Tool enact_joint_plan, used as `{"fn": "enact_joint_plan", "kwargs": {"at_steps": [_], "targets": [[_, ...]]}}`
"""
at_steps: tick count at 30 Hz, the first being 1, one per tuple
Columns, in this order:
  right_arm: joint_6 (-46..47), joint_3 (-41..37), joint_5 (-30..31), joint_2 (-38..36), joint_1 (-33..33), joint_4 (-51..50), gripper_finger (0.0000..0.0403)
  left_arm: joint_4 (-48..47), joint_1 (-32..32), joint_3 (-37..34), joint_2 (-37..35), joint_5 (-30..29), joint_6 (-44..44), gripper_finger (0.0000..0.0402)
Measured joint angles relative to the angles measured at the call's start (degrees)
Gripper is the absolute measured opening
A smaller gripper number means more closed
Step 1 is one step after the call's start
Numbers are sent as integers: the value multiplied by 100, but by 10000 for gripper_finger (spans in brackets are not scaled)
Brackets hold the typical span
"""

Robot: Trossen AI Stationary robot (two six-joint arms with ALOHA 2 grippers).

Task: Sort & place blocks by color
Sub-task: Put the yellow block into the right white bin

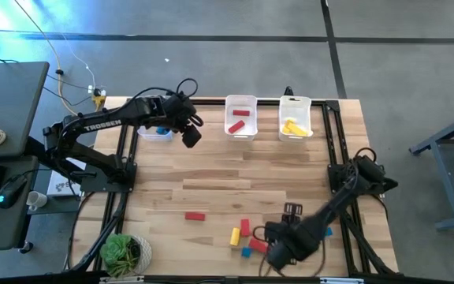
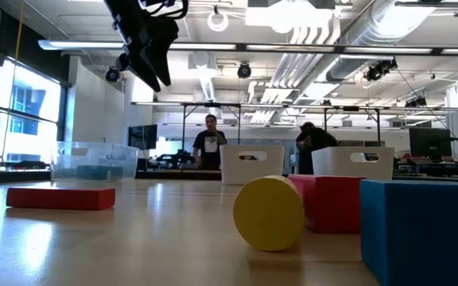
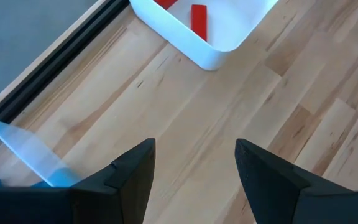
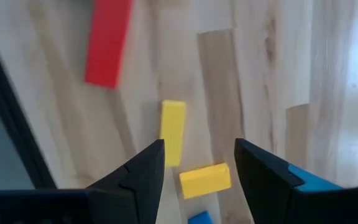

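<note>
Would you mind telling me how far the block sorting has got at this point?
Partly done: red blocks lie in the middle bin, yellow blocks in the right-hand bin, blue in the clear bin. The left gripper hovers open near that bin; the right gripper hangs open over loose blocks. A lone red bar also remains.

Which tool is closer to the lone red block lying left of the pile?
Right. The right tool hovers over the pile beside the red block; the left tool is up by the bins.
</note>
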Motion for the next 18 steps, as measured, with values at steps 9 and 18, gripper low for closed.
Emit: {"fn": "enact_joint_plan", "kwargs": {"at_steps": [9,18], "targets": [[745,0,194,0,603,10,181,2,-242,0,0,0,-57,207],[1344,0,580,0,996,-378,181,4,-466,0,0,-28,-154,207]]}}
